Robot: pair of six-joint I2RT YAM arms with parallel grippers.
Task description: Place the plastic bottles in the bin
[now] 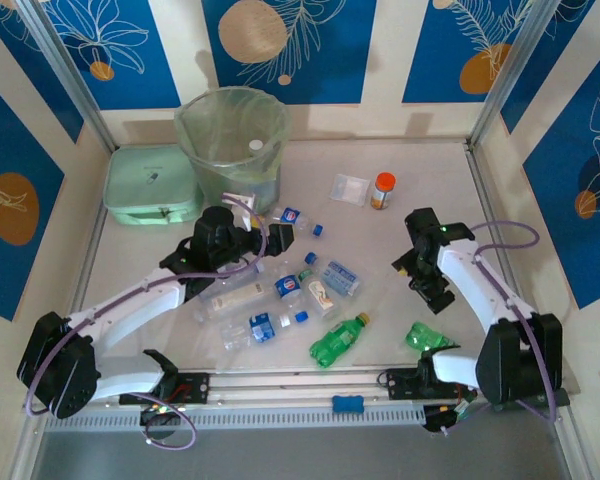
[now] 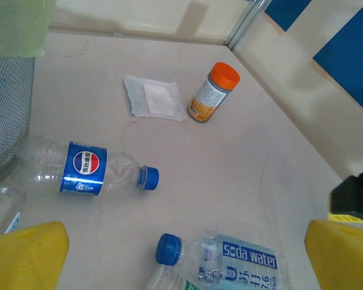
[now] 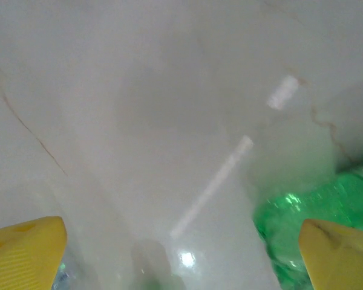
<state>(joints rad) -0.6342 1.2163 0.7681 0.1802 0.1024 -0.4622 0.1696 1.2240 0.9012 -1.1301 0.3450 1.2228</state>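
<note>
We read the table point(image 1: 430, 170) as a smooth pale stone-look surface with thin veins, glossy enough to mirror lights in the right wrist view. Clear bottles point(image 2: 78, 169): thin glossy plastic, ribbed and dented, shiny blue film labels. Green bottles point(image 1: 337, 342): translucent glossy plastic. Bin point(image 2: 6, 109) wall is fine wire mesh, liner point(image 1: 220, 150) is thin translucent film, wrinkled. Jar point(image 2: 213, 92): matt orange plastic cap, glossy printed label. Packet point(image 2: 154, 98): crinkled whitish film. Fingers point(image 2: 24, 254): smooth yellow plastic, finely ribbed on one face in the right wrist view. Box point(image 1: 152, 185) looks matt, we can't tell the material. Frame posts point(image 1: 68, 80): brushed metal
</note>
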